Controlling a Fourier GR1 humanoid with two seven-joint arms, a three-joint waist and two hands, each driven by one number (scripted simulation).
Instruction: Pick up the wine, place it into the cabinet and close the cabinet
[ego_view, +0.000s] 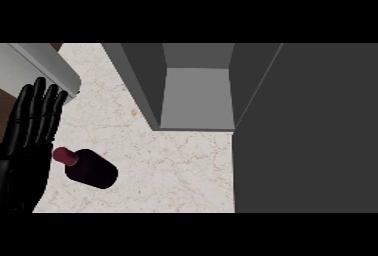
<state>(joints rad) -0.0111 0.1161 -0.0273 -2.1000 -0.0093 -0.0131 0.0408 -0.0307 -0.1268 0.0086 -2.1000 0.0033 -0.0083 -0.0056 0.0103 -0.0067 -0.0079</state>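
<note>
The wine bottle (90, 168), dark with a red neck and cap, stands on the marble counter (170, 165) at the lower left. My left hand (29, 125) rests open at the left edge, fingers straight and pointing up, just left of the bottle and apart from it. The grey cabinet (196, 95) stands at the back centre with its inside showing. Its open door (306, 130) fills the right side as a dark panel. My right hand does not show.
A grey rounded object (44, 65) sits at the back left corner beside the left hand. Bare marble lies between the bottle and the cabinet's front.
</note>
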